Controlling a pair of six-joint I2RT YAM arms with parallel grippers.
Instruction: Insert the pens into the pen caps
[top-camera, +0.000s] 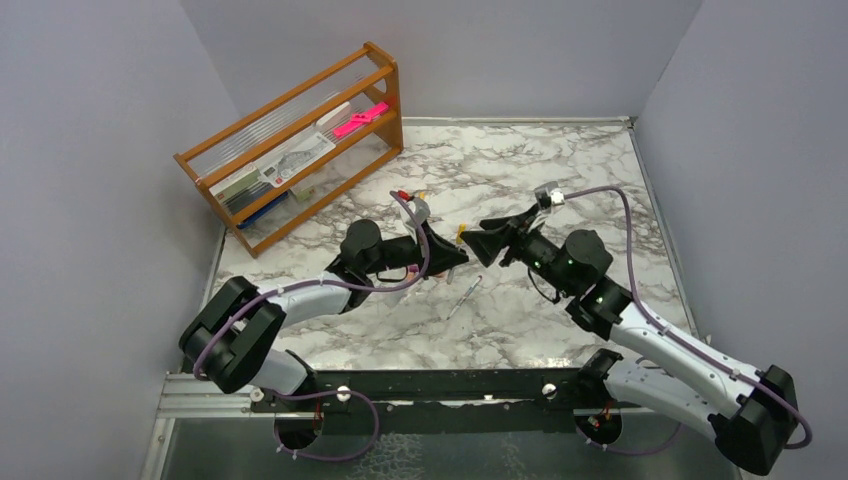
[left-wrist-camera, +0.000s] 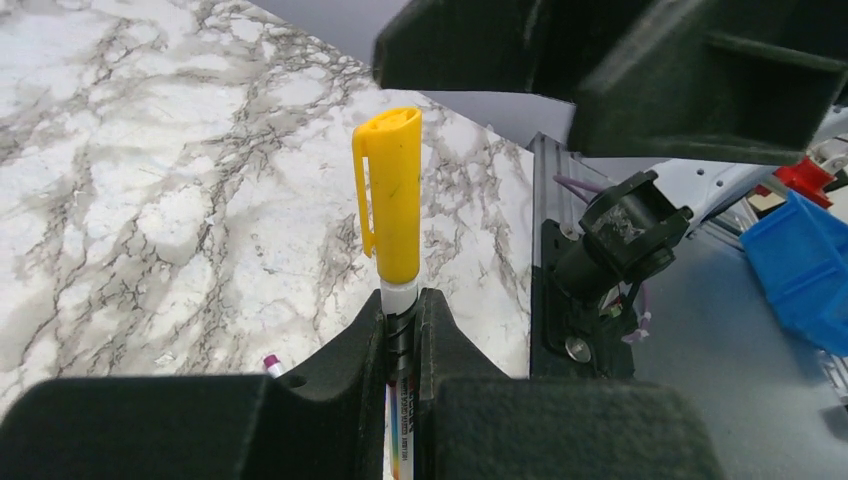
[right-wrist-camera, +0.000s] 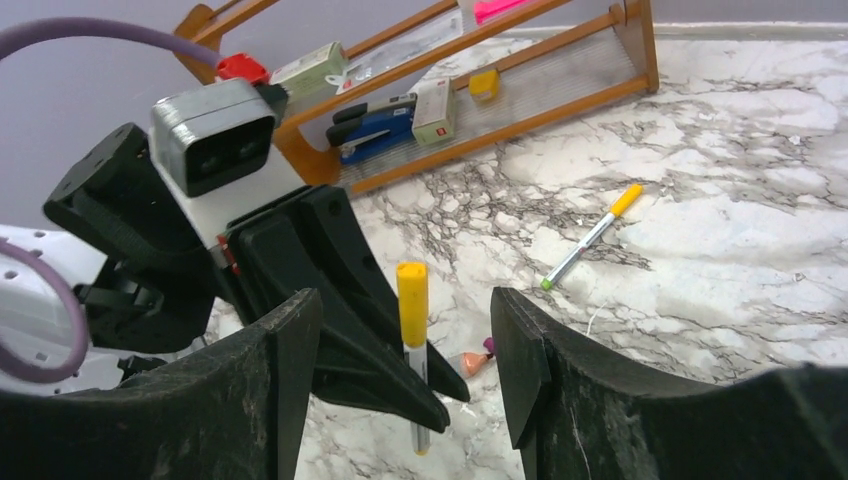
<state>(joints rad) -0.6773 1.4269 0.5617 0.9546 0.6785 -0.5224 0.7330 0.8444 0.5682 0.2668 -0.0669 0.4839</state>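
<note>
a yellow pen cap is seated on the tip of a pale pen, whose barrel is clamped upright in the narrowed left gripper over the marble table. the right gripper is spread wide, its fingers set either side of the cap, apart from it. a second pen is laid flat on the table nearer the wooden rack.

No words or numbers can be read with certainty. The pen carries small printed lines along its barrel, but the letters are too tiny. The boxes in the wooden rack show print that is too blurred.
</note>
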